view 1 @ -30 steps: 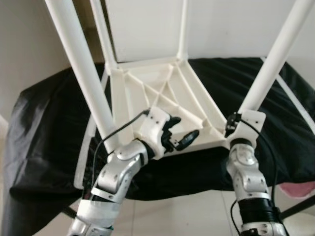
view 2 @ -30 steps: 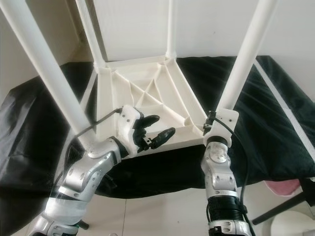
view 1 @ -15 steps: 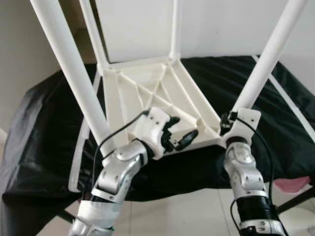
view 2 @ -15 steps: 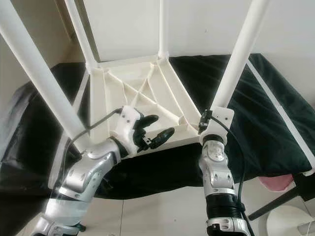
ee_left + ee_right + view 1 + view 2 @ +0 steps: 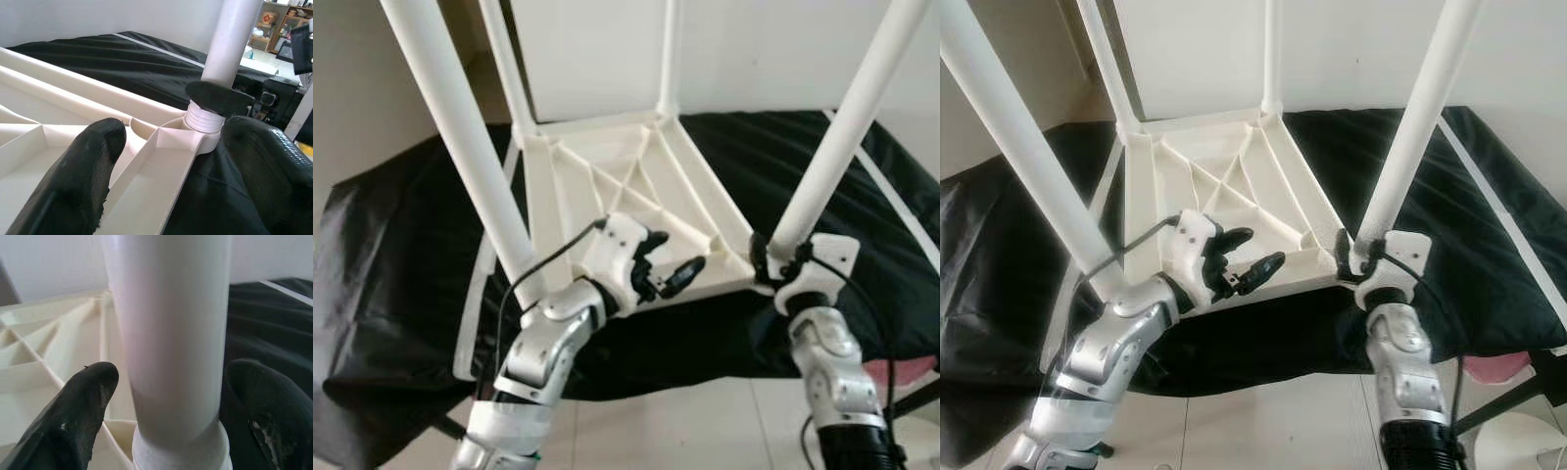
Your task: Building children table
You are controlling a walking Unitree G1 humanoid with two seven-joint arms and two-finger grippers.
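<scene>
While the white table top lies upside down on a black cloth, its four legs stand up from the corners.

Table top point(image 5: 617, 186): ribbed underside up, resting on the black cloth point(image 5: 401, 255), near edge just before the robot.
Near right leg point(image 5: 832, 147): upright and tilted outward, its threaded base seated in the near right corner socket.
Right gripper point(image 5: 1359, 257): at the base of that leg, fingers point(image 5: 83, 396) on either side of the tube; whether they press it I cannot tell.
Left gripper point(image 5: 668, 264): fingers spread apart over the near edge of the top, holding nothing.
Near left leg point(image 5: 460, 147): upright at the near left corner, beside the left forearm.
Floor point(image 5: 685, 421): pale tiles below the cloth's edge.
</scene>
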